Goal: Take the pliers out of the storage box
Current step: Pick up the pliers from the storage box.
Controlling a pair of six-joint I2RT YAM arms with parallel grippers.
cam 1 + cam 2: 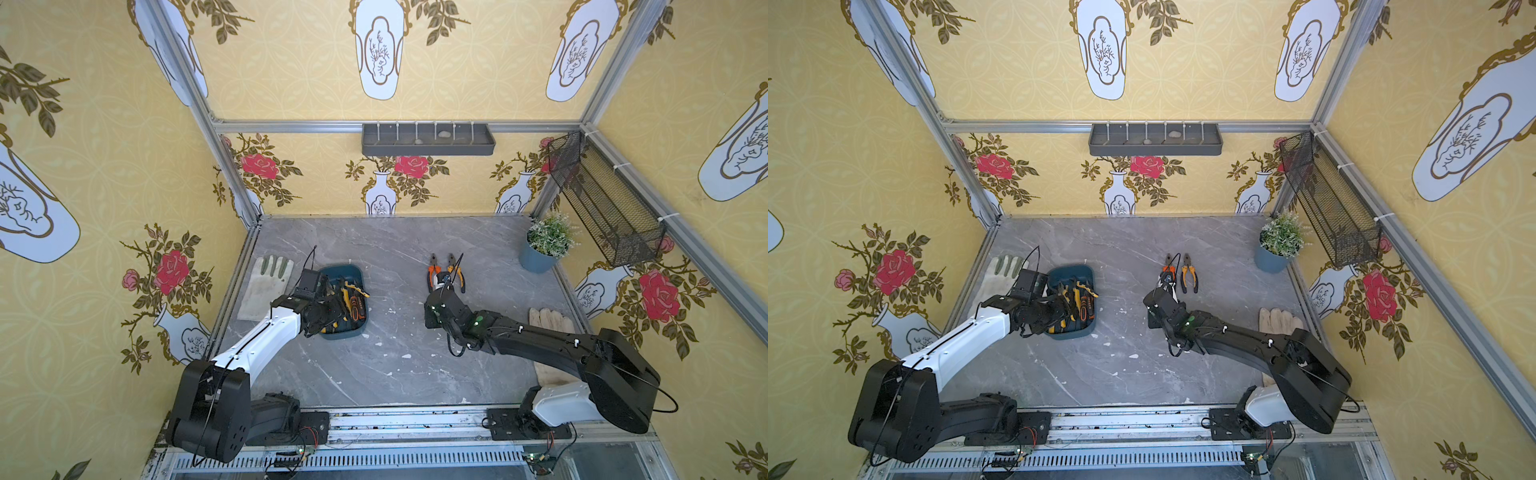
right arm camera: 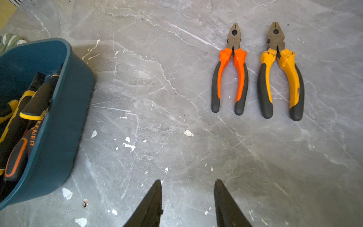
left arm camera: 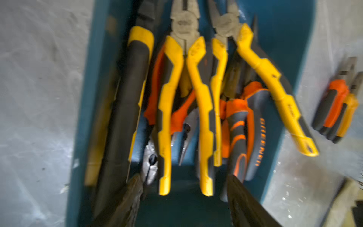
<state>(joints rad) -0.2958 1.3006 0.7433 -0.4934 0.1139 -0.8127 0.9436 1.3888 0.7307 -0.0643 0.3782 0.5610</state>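
The likely heavy, stiff yellow-handled steel pliers (image 3: 167, 94) mid-frame in the dark teal plastic storage box (image 3: 284, 49) suit a grip across both handles; left gripper (image 3: 184, 206) wide, right gripper (image 2: 188, 200) part-open, both empty.

The box (image 1: 343, 274) sits on the table (image 1: 395, 353), left of centre. A heap of pliers (image 3: 204, 125) lies in it, one handle jutting over its right rim. The left glove (image 1: 266, 286) lies just left of the box. Right of centre, well apart from the box, the left plier (image 2: 233, 40) and right plier (image 2: 276, 40) lie side by side, heads far. The left gripper (image 3: 183, 176) hangs over the box's near end, and the right gripper (image 2: 187, 181) hangs near-left of the two pliers. The right glove (image 1: 548, 320) lies at the right edge, partly under the arm. The pot (image 1: 536, 259) stands in the far right corner. The tray (image 1: 428, 143) is on the far wall and the basket (image 1: 602, 203) on the right wall.
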